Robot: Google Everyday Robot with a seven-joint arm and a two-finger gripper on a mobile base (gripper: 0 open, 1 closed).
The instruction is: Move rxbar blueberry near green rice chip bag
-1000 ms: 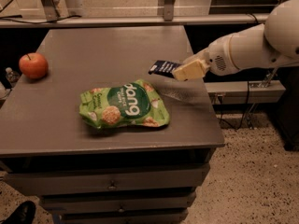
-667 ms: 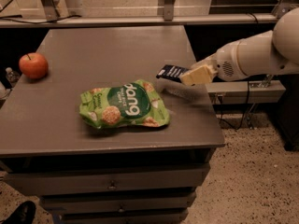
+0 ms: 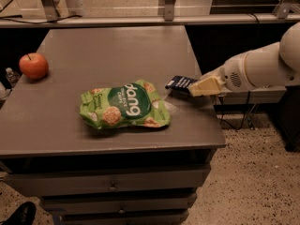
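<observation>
Snack bar sinks toward the worktop (image 3: 117, 50), close to its mark

Just right of the green rice chip bag (image 3: 123, 106), the robot's hand (image 3: 194, 87) is releasing the rxbar blueberry (image 3: 179, 83), lower and farther right than a second ago; fully letting go looks like the remaining step.

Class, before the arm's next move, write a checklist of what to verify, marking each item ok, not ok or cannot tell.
1. Release: the end effector at the table's right side is releasing the rxbar blueberry: ok.
2. Bar beside the green rice chip bag: ok.
3. Bar resting on the table: cannot tell.
4. Bar inside the table edge: ok.
5. The apple far from the path: ok.
</observation>
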